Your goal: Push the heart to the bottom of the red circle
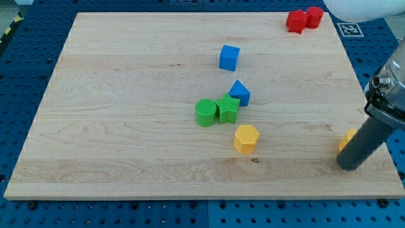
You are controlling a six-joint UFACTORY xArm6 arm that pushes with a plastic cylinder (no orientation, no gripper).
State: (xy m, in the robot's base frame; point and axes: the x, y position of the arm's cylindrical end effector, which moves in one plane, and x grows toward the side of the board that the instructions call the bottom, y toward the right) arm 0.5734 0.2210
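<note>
A round red block, the red circle (pixel 314 16), sits at the view's top right, touching a second red block (pixel 295 21) whose lobed shape I cannot name for sure. A yellow block (pixel 347 137) at the view's right edge is mostly hidden behind my rod; its shape cannot be made out. My tip (pixel 349 167) rests on the board just below and right of that yellow block, touching or almost touching it, far below the red pair.
A blue cube (pixel 229 57) lies above centre. A blue wedge-like block (pixel 240 92), a green star (pixel 227 109) and a green circle (pixel 205 113) cluster at centre. A yellow hexagon (pixel 246 138) lies below them. The board's right edge (pixel 370 114) is close to my rod.
</note>
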